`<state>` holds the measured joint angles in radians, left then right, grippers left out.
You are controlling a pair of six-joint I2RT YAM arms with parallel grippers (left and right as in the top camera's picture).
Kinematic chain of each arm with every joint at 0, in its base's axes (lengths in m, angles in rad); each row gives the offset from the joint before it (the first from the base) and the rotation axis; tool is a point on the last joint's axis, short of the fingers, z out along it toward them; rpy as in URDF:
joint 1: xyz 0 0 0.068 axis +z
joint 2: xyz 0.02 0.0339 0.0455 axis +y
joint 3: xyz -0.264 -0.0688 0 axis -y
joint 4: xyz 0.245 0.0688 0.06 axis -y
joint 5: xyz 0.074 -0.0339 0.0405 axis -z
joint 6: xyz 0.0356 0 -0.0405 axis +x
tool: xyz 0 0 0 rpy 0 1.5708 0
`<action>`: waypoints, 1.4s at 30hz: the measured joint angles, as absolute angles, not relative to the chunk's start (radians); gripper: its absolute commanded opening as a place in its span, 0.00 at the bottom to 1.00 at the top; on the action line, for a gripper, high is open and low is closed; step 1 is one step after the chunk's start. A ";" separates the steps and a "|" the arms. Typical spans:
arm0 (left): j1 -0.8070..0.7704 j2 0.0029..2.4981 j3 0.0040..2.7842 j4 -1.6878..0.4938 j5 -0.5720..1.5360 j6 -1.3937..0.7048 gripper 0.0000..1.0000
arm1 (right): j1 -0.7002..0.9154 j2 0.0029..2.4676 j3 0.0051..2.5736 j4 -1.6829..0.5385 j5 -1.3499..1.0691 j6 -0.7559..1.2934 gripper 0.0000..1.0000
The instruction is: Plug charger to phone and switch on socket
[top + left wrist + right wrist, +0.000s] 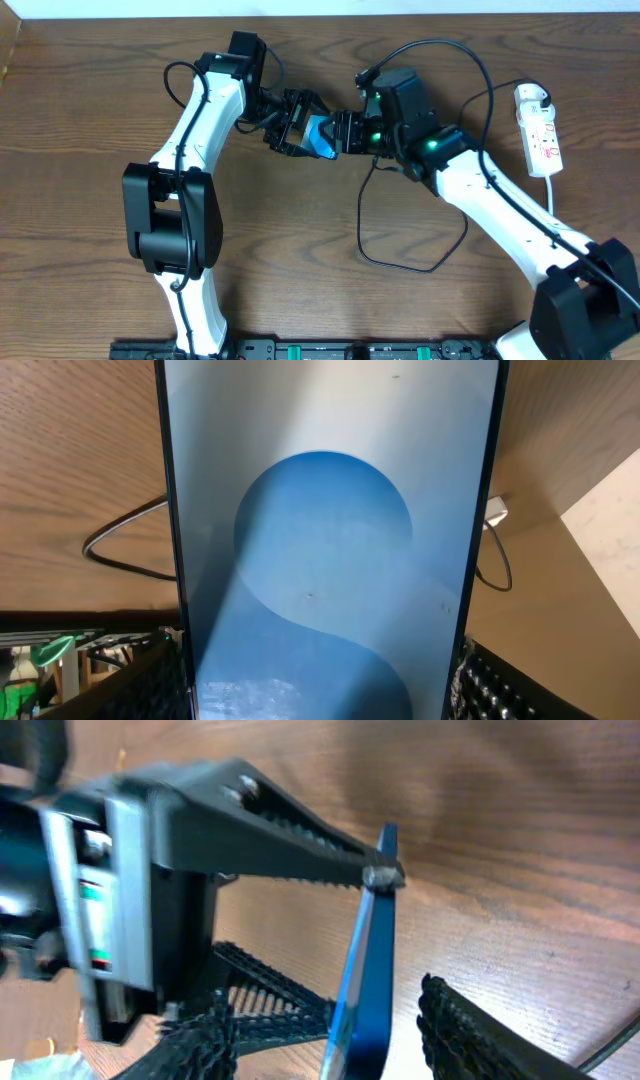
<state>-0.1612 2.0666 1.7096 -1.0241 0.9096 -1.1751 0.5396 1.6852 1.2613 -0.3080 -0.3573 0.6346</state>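
One phone [320, 137]; one charger [361, 215]; one socket [541, 135]; left gripper [298, 130], right gripper [346, 133]

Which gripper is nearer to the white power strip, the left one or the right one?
Right. The right gripper is to the left of the power strip. The left gripper is farther away, on the other side of the phone.
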 measured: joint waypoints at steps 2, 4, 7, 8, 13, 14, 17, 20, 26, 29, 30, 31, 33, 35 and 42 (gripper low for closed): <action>-0.161 2.067 1.710 -1.024 0.910 -1.175 0.73 | 0.548 1.695 1.261 -0.314 -0.353 0.637 0.49; -0.161 2.067 1.710 -1.024 0.909 -1.175 0.73 | 0.558 1.699 1.261 -0.323 -0.339 0.645 0.48; -0.161 2.067 1.710 -1.024 0.910 -1.175 0.73 | 0.567 1.699 1.261 -0.332 -0.314 0.646 0.46; -0.161 2.067 1.710 -1.024 0.910 -1.175 0.73 | 0.571 1.699 1.261 -0.334 -0.302 0.647 0.45; -0.161 2.067 1.710 -1.024 0.910 -1.175 0.73 | 0.588 1.705 1.261 -0.333 -0.268 0.651 0.39; -0.161 2.067 1.710 -1.024 0.910 -1.175 0.73 | 0.588 1.707 1.261 -0.333 -0.267 0.652 0.37; -0.161 2.067 1.710 -1.024 0.910 -1.175 0.73 | 0.591 1.724 1.261 -0.330 -0.257 0.663 0.33; -0.161 2.067 1.710 -1.023 0.906 -1.175 0.73 | 0.591 1.741 1.261 -0.324 -0.254 0.669 0.29; -0.161 2.067 1.710 -1.023 0.902 -1.177 0.73 | 0.591 1.744 1.262 -0.299 -0.252 0.682 0.01; -0.159 2.065 1.710 -1.021 0.909 -1.179 0.73 | 0.590 1.748 1.261 -0.299 -0.241 0.685 0.01; -0.160 2.065 1.710 -1.020 0.911 -1.179 0.73 | 0.591 1.751 1.261 -0.295 -0.238 0.685 0.01; -0.160 2.065 1.710 -1.020 0.912 -1.179 0.73 | 0.591 1.752 1.261 -0.295 -0.239 0.686 0.01; -0.161 2.065 1.710 -1.021 0.912 -1.179 0.73 | 0.591 1.757 1.261 -0.293 -0.238 0.685 0.01; -0.162 2.065 1.710 -1.021 0.914 -1.179 0.73 | 0.591 1.758 1.261 -0.293 -0.238 0.685 0.01; -0.162 2.065 1.710 -1.019 0.915 -1.177 0.73 | 0.580 1.758 1.261 -0.293 -0.247 0.686 0.01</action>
